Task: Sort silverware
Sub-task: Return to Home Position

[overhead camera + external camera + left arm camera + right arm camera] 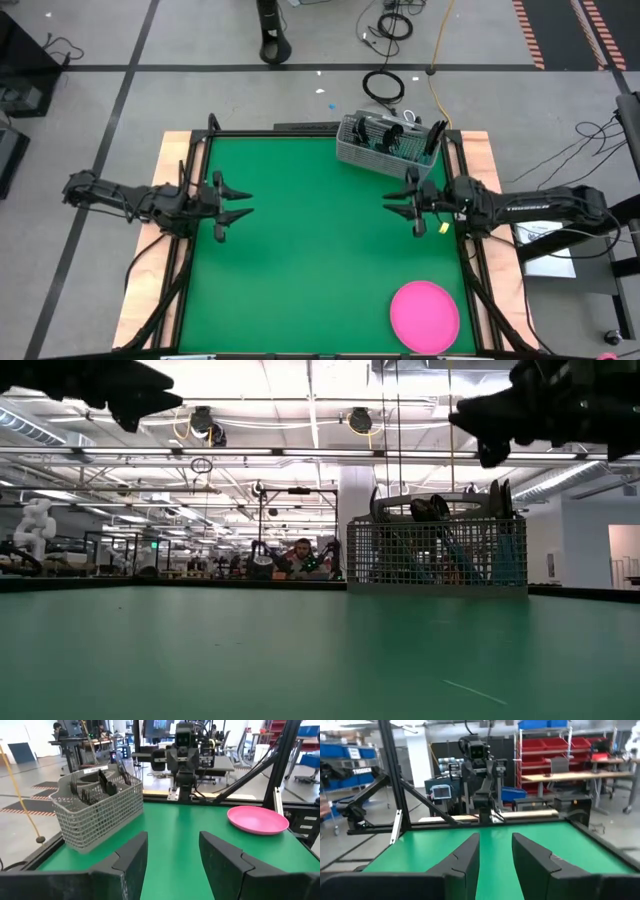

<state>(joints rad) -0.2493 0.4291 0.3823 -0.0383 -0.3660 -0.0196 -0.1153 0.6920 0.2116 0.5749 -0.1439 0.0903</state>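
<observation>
Left gripper [247,201] at 9 o'clock, right gripper [389,203] at 3; fingers spread, empty. Silverware [392,136] sits in caddy [362,157] at 1 o'clock.

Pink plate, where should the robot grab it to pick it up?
The pink plate lies flat on the green table, low and wide, so pinch its upturned rim, probably from above. Take the edge facing the right gripper, which is the nearer one.

The silverware [392,136] is held upright in the grey wire-mesh caddy [372,162] at the far tabletop [310,250] edge. Dark heads [432,508] project above the rim; light blue handles [505,560] are seen through the mesh.
</observation>
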